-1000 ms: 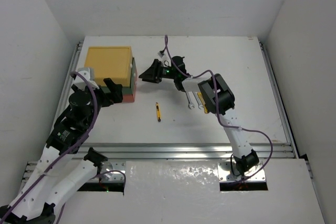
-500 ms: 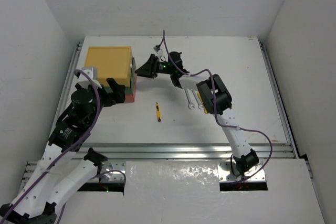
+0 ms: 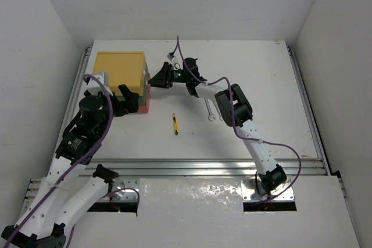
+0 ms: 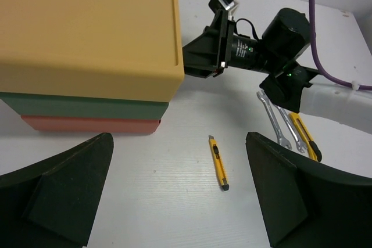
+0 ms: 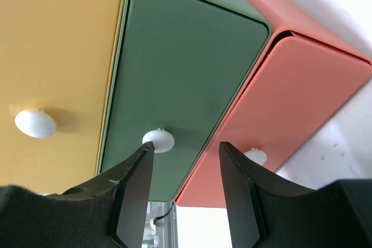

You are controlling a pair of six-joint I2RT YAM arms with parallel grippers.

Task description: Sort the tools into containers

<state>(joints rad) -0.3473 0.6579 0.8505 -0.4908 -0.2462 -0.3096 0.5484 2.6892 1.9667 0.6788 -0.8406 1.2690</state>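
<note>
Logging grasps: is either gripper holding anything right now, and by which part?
Nothing is held. Right gripper stands open before the green drawer's knob; left gripper open, empty.

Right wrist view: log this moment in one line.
right claw open, facing green drawer knob | left claw open, empty | knife on table

No text, label, brand, number or sign can be read in any view. The stacked drawer boxes [image 4: 87, 39], yellow over green over red, are shown with plain faces. No marking can be made out on the yellow utility knife [image 4: 218, 162], and any stamping on the silver wrenches [image 4: 272, 117] is too small to be read.
</note>
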